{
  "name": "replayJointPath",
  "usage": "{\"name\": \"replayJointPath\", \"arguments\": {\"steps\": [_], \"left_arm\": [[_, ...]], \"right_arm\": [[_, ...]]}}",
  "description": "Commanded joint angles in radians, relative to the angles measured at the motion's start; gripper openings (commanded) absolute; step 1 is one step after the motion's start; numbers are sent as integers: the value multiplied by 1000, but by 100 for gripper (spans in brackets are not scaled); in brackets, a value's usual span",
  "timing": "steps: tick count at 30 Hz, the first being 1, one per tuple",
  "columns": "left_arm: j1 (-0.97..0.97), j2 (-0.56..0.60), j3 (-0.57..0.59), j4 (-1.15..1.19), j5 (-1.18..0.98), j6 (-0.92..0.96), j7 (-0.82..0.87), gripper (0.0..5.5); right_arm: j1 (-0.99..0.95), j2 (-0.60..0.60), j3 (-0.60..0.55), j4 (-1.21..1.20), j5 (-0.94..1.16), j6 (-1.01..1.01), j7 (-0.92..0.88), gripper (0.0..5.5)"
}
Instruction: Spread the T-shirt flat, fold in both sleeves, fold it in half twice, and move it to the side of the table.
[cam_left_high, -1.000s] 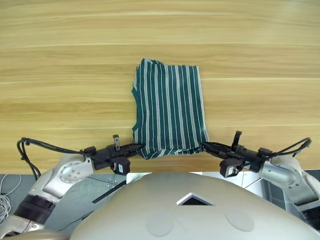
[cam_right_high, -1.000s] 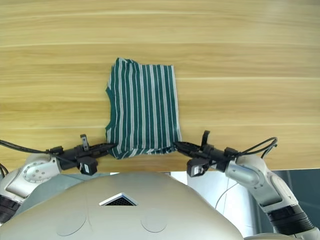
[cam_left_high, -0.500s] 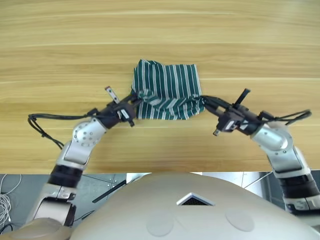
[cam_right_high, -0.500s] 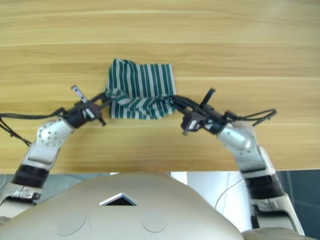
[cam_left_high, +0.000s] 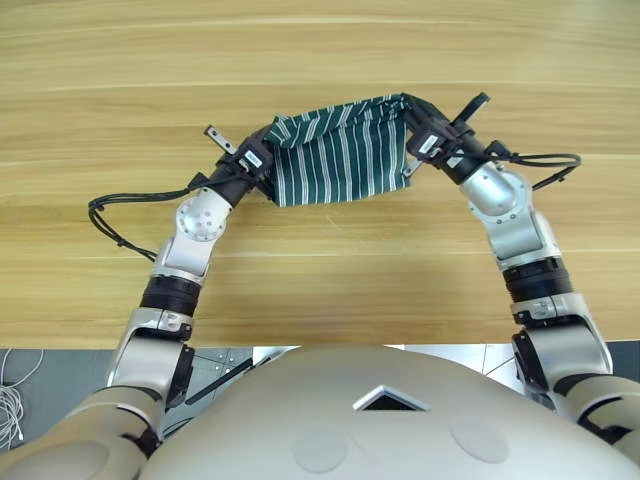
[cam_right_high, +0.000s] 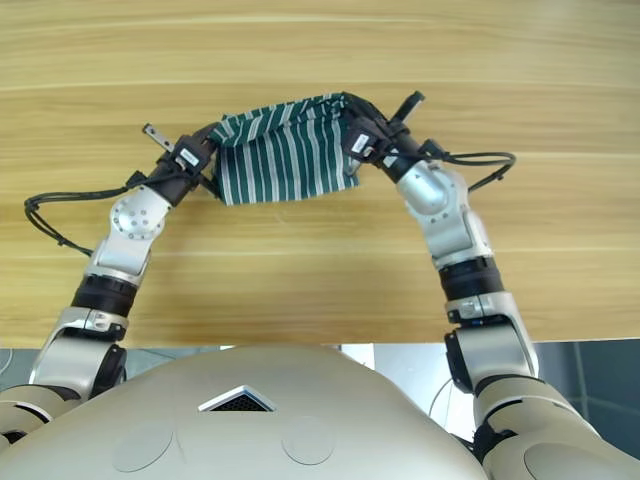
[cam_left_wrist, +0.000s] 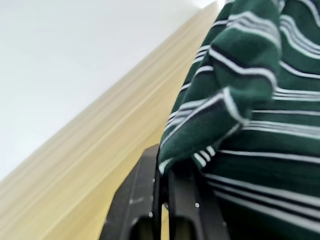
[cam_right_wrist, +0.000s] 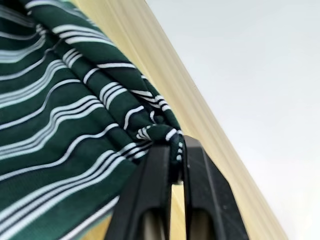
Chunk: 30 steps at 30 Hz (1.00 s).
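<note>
The T-shirt (cam_left_high: 338, 155), dark green with thin white stripes, hangs as a short doubled band between my two grippers over the middle of the wooden table (cam_left_high: 300, 270). My left gripper (cam_left_high: 262, 152) is shut on the shirt's left corner; the left wrist view has the cloth (cam_left_wrist: 250, 125) pinched between its black fingers (cam_left_wrist: 145, 200). My right gripper (cam_left_high: 410, 115) is shut on the right corner, a little farther back. In the right wrist view the bunched hem (cam_right_wrist: 60, 115) sits in the closed fingers (cam_right_wrist: 200, 200). Whether the lower fold touches the table I cannot tell.
Bare wood lies on every side of the shirt, with wide room to the left, to the right and at the back. The table's near edge (cam_left_high: 300, 345) runs beneath my arms. Cables (cam_left_high: 120, 205) loop off both wrists.
Both grippers carried the shirt's near edge up and away from me, over the far part. The long flat rectangle became a short doubled band, and both arms are stretched far forward.
</note>
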Motion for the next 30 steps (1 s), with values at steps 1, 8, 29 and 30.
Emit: {"name": "replayJointPath", "arguments": {"steps": [1,8,29,30], "left_arm": [[-22,-10,0,21,-13,11,-20,67],[-8,-14,29,9,-45,20,-25,179],[-196,-75,271,368,-227,-183,165,399],[-196,-88,296,364,-268,-200,158,399]], "right_arm": [[-49,9,27,70,-41,-15,-34,101],[-85,22,48,172,-63,-22,-94,224],[-93,147,72,111,-17,-60,-209,393],[-73,171,107,65,-21,-52,-183,393]]}}
